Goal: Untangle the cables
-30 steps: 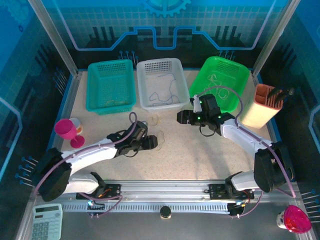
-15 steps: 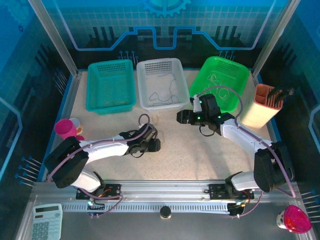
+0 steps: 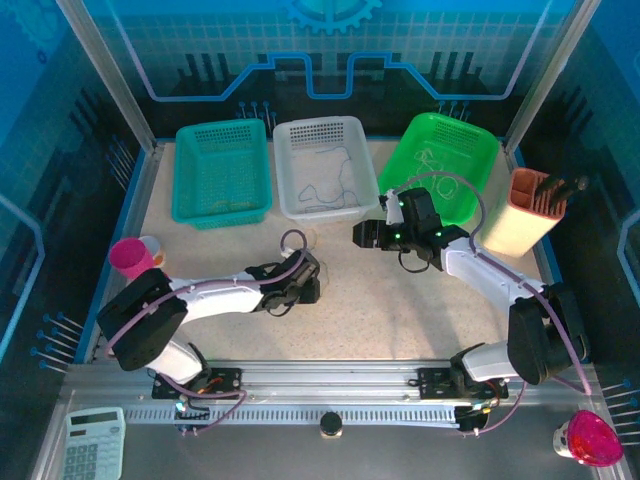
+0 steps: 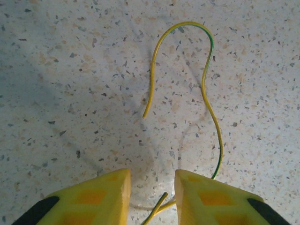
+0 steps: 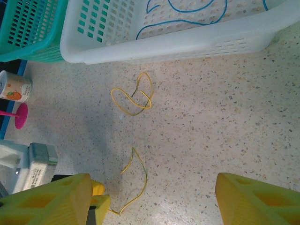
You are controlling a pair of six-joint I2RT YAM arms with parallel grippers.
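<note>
A thin yellow-green cable (image 4: 204, 89) lies in a loose S-curve on the speckled table. One end of it runs between the yellow fingers of my left gripper (image 4: 152, 180), whose jaws stand apart with a gap on each side of the wire. From above, the left gripper (image 3: 312, 285) is low at the table's middle. The same cable (image 5: 144, 180) shows in the right wrist view, with a second small yellow curl (image 5: 133, 101) beyond it. My right gripper (image 5: 152, 180) hovers open above the table with nothing in it, right of centre (image 3: 362, 235).
A white basket (image 5: 164, 44) holds a blue cable (image 5: 187, 9). At the back stand a teal basket (image 3: 222, 170) and a green basket (image 3: 400, 155). An orange holder (image 3: 525, 215) is at the right, a pink goblet (image 3: 128, 258) at the left.
My left arm has come down onto the yellow-green cable, and its jaws have narrowed around the wire's end. The right arm has stayed put.
</note>
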